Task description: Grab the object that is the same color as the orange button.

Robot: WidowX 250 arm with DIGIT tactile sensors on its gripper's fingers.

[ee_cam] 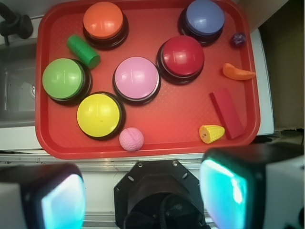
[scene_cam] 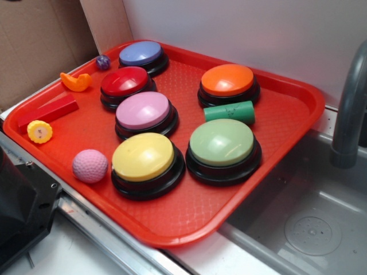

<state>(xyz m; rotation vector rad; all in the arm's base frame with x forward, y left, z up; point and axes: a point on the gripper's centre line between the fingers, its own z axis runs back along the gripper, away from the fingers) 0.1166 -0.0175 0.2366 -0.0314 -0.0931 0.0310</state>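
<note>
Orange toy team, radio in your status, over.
Gripper open, off the tray. Orange toy untouched at tray edge, beside red button. Nothing blocking it.

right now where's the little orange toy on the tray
The orange toy lies at the tray's far left rim in the exterior view, beside the red button, just beyond the red block. In the wrist view it sits at the right edge.

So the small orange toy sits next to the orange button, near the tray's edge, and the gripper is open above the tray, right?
Not quite. The small orange toy lies beside the red button, across the tray from the orange button; the wrist view shows it. It is indeed near the tray's edge, and the gripper is open above the tray.
</note>
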